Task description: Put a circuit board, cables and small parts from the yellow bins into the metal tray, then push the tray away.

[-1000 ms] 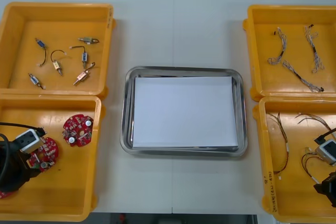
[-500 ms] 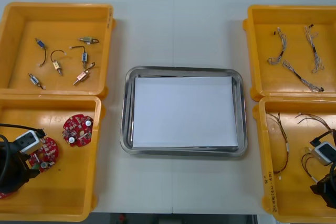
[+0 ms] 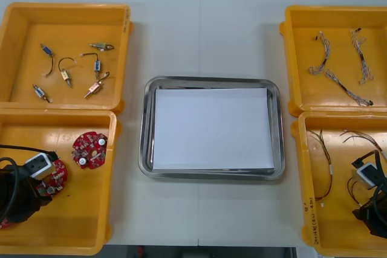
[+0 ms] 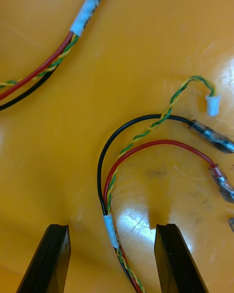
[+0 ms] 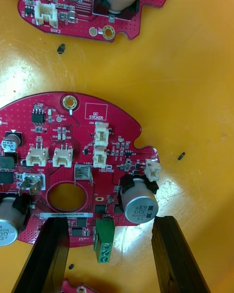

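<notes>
Right hand (image 4: pixel 111 229) shifted; cable (image 4: pixel 146 143) red, black, yellow-green.

The metal tray (image 3: pixel 146 128), white inside, lies flat at the middle of the desk (image 3: pixel 199 34) between the four yellow bins (image 3: pixel 66 8). On the left, the far bin holds scattered small metal parts (image 3: pixel 65 77) and the near bin round red circuit boards (image 3: pixel 89 149) lying flat, components up; on the right, the far bin holds twisted blue and white cables (image 3: pixel 341 86), the near one loose black, red and yellow cables (image 4: pixel 111 228).
</notes>
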{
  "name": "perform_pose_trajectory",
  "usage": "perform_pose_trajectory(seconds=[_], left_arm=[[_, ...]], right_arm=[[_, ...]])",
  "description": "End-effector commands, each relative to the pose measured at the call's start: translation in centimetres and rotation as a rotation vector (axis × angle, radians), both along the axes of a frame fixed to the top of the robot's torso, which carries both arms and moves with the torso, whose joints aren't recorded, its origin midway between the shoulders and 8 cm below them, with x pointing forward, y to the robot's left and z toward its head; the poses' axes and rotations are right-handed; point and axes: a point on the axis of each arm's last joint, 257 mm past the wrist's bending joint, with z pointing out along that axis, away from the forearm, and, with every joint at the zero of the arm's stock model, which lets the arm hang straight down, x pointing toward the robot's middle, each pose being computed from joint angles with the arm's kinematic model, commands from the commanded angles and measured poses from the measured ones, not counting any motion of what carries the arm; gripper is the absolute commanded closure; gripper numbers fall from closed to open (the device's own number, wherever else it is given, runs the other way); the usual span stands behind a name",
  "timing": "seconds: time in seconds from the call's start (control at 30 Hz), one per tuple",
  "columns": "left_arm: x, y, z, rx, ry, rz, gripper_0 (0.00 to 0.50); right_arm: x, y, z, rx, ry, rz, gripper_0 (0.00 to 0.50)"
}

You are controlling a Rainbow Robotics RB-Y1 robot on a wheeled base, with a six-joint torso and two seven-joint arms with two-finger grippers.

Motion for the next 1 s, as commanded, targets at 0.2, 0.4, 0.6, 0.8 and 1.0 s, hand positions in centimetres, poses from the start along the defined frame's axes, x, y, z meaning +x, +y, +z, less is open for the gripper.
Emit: perform_pose_trajectory(seconds=[0.2, 0.4, 0.6, 0.8, 1.0], left_arm=[[0.6, 1.0, 0.9, 0.086, -0.038, -0.116, 0.0], [0.5, 1.2, 0.8, 0.089, -0.035, -0.115, 0.0], [0.3, 1.3, 0.6, 0.091, -0.032, -0.115, 0.5], [0.2, 1.3, 0.5, 0.093, -0.031, -0.117, 0.5], [0.1, 1.3, 0.5, 0.093, -0.03, -0.118, 0.5]], right_arm=[[0.2, -0.7, 0.1, -0.058, -0.001, 0.057, 0.0], [0.0, -0.8, -0.1, -0.068, 0.005, 0.059, 0.0], [-0.3, -0.7, -0.4, -0.069, 0.01, 0.06, 0.0], [-0.4, -0.1, -0.8, -0.054, 0.008, 0.058, 0.0], [-0.5, -0.4, -0.9, -0.065, -0.003, 0.054, 0.0]])
